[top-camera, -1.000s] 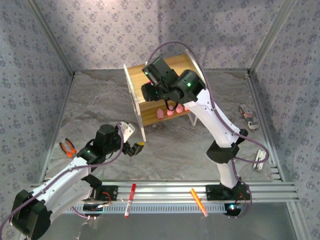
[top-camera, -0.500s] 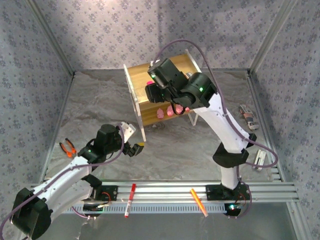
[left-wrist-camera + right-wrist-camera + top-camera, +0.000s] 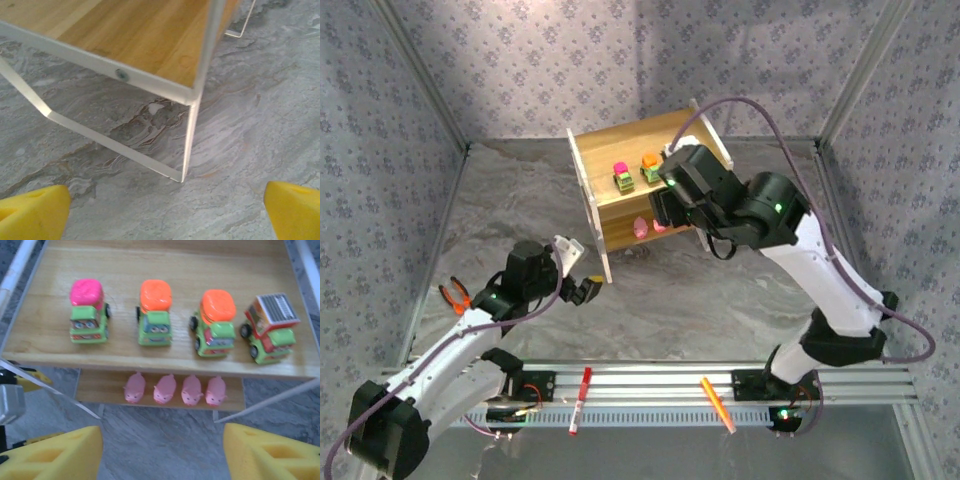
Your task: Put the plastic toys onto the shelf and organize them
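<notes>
The shelf (image 3: 150,270) stands at the back of the table, and several green trucks sit in a row on its top board: a pink-topped one (image 3: 88,312), two orange-topped (image 3: 155,314) (image 3: 216,325) and a grey-topped one (image 3: 270,327). Several pink figures (image 3: 174,389) line the lower board. My right gripper (image 3: 162,455) hovers in front of the shelf, open and empty, its yellow pads (image 3: 55,455) wide apart. From above, the right arm (image 3: 760,210) covers the shelf's (image 3: 610,145) right end. My left gripper (image 3: 162,215) is open and empty, low over the table near the shelf's front left leg (image 3: 190,135).
Orange-handled pliers (image 3: 455,295) lie at the left edge. A red marker (image 3: 578,400) and an orange marker (image 3: 717,403) rest on the near rail. Small metal parts (image 3: 813,235) (image 3: 839,318) lie along the right side. Marbled table lies bare between the arms.
My right arm has drawn back from over the shelf toward the right and its jaws have widened, uncovering trucks on the top board. The left gripper has barely moved.
</notes>
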Available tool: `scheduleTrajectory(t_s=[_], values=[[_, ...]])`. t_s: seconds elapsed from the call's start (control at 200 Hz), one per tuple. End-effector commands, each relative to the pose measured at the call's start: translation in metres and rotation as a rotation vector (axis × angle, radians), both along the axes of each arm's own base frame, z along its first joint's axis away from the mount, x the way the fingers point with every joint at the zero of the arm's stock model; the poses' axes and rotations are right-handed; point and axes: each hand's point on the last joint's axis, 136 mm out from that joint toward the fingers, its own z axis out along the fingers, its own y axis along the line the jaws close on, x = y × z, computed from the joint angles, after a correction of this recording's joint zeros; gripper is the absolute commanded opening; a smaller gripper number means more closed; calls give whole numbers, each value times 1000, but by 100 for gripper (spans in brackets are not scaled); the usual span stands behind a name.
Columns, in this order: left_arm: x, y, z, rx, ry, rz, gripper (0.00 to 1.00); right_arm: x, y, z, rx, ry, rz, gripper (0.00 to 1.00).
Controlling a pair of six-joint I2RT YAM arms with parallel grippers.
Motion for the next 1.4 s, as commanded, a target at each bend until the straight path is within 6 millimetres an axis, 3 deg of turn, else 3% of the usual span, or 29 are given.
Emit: scheduleTrajectory(t_s=[0.0,0.155,0.33,0.465,0.69,0.984,1.204,1.229,1.394], values=[[2,4,13,-9,-12,6,100,-6,-25,4,23,-36,-60,71],[6,13,12,-22,14,50,100,-14,-51,-14,21,-14,-111,83],[19,26,16,-33,6,124,100,-21,-77,-41,31,19,-179,86],[24,36,14,-37,9,170,99,-24,-102,-58,41,36,-244,100],[36,51,10,-13,-1,241,100,-25,-145,-88,13,53,-373,100],[61,80,13,-26,-30,378,100,-23,-185,-118,-43,65,-496,100],[81,117,10,-68,-7,497,100,-13,-209,-131,-63,29,-587,100],[83,122,9,-76,1,514,100,-12,-211,-141,-80,38,-590,100],[98,144,-1,-107,17,592,100,-3,-225,-157,-63,43,-643,100]])
